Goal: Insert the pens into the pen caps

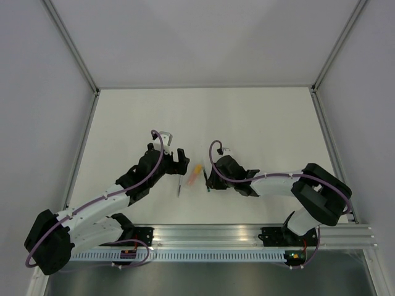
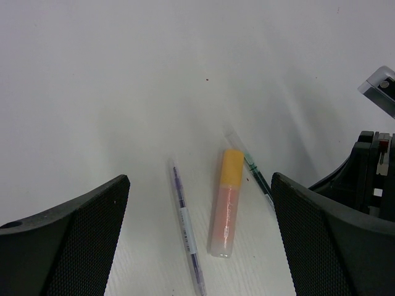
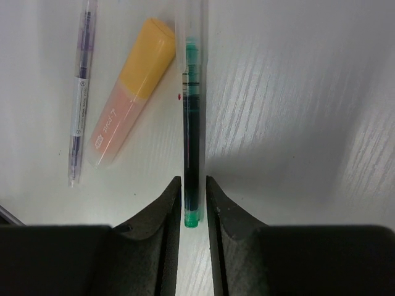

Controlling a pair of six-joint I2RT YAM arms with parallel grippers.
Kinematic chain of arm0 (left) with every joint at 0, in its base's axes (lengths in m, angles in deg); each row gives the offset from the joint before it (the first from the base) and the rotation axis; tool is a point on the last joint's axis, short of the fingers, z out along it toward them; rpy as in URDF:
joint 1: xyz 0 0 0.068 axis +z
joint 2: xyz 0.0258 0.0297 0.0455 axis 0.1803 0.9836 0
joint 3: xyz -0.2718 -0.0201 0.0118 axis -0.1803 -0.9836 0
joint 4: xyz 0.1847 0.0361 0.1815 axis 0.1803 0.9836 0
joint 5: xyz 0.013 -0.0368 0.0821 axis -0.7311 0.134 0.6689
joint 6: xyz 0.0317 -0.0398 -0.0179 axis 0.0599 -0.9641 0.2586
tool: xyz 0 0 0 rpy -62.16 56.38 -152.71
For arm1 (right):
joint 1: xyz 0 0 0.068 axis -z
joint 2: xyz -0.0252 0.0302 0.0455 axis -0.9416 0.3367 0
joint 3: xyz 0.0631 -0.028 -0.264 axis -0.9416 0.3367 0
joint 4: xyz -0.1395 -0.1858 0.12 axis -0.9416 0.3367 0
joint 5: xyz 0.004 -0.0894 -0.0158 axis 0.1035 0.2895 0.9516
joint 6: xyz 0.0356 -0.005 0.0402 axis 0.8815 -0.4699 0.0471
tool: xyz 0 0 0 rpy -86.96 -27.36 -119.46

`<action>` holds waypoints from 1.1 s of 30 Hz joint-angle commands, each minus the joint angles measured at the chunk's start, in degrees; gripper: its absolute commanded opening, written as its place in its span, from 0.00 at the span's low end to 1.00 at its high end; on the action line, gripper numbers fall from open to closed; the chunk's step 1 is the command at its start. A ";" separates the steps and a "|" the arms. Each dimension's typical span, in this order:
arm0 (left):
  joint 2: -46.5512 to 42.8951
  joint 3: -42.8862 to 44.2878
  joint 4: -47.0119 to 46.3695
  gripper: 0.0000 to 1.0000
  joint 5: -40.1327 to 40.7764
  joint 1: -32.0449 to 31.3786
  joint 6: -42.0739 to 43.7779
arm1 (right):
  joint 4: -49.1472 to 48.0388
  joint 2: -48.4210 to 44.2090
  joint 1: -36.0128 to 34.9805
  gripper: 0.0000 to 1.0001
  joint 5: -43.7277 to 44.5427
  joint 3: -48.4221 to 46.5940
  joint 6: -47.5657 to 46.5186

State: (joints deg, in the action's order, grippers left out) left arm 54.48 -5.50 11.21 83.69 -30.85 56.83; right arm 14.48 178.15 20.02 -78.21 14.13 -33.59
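Observation:
Three pens lie side by side on the white table between my arms. The thick orange pen (image 2: pixel 223 213) has an orange-yellow cap (image 2: pixel 232 166) on its far end. Left of it lies the thin grey-white pen (image 2: pixel 185 228). The dark teal-green pen (image 3: pixel 192 142) lies flat with a clear cap (image 3: pixel 191 24) over its far end. My right gripper (image 3: pixel 192 209) stands slightly open, its fingers either side of that pen's near end with a thin gap on each side. My left gripper (image 2: pixel 200 240) is wide open, well up over the orange and grey-white pens, holding nothing.
The right gripper's black body (image 2: pixel 370 179) shows at the right edge of the left wrist view, close to my left fingers. The table (image 1: pixel 259 123) is walled by grey panels, with an aluminium rail (image 1: pixel 247 234) along its near edge.

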 commanded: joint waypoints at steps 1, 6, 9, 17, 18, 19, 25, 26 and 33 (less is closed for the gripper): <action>-0.17 2.23 -0.48 1.00 1.51 0.01 1.95 | 2.74 0.04 -0.15 0.28 1.41 -2.54 -0.75; -0.26 2.58 -0.04 1.00 1.25 0.01 1.95 | 5.29 1.89 -0.15 0.27 4.57 -4.74 -3.11; -0.87 2.41 0.31 0.99 2.47 0.01 1.86 | 6.70 2.85 -0.15 0.20 7.29 -7.02 -4.53; -7.81 -0.93 -0.74 0.99 6.78 0.01 0.72 | 9.60 7.68 -0.23 0.20 10.90 -14.05 -6.64; -9.21 -1.19 -0.91 1.00 7.48 0.10 0.55 | 9.69 8.30 -0.15 0.21 10.99 -14.76 -6.82; -9.83 -1.46 -0.91 1.00 7.75 0.10 0.46 | 9.78 9.00 -0.15 0.21 11.17 -15.72 -6.90; -11.16 -1.99 -1.27 1.00 7.84 0.10 0.37 | 10.31 12.52 -0.15 0.24 10.29 -16.26 -6.73; -10.98 -1.90 -1.27 1.00 7.75 0.01 0.37 | 10.40 12.79 -0.23 0.24 10.29 -16.26 -6.64; -10.80 -1.81 -1.18 1.00 7.75 0.01 0.37 | 7.23 15.60 -0.23 0.25 7.39 -19.06 -6.12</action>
State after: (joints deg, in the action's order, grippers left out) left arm 43.86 -7.09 11.74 90.37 -30.85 56.88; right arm 20.97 191.15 20.02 -69.40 -3.05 -39.82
